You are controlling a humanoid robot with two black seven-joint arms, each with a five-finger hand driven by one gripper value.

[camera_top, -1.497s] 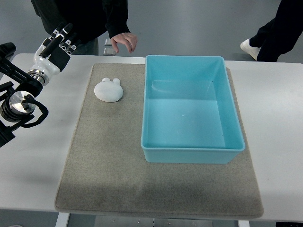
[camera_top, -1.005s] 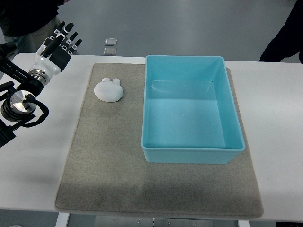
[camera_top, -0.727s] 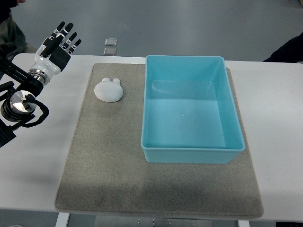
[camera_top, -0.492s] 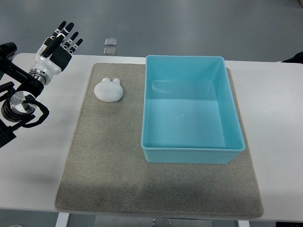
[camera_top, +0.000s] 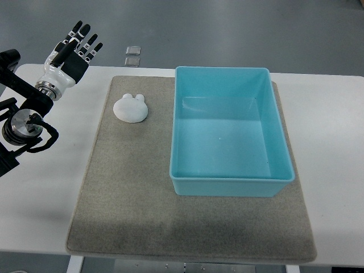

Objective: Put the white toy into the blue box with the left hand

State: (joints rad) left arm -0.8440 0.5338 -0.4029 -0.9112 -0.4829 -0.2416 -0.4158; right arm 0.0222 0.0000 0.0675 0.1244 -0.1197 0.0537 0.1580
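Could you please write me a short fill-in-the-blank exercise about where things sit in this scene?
1. The white toy lies on the grey ____, apart from the box.
2. The blue box holds ____.
3. The left hand hovers with its fingers ____, holding nothing.
4. In the picture, the toy lies to the ____ of the box.

Missing words: mat; nothing; spread; left

My left hand (camera_top: 73, 50) has black fingers with small white markings, a black palm and a white wrist cuff. Behind it I see a silver ring, black brackets and looping black cable.
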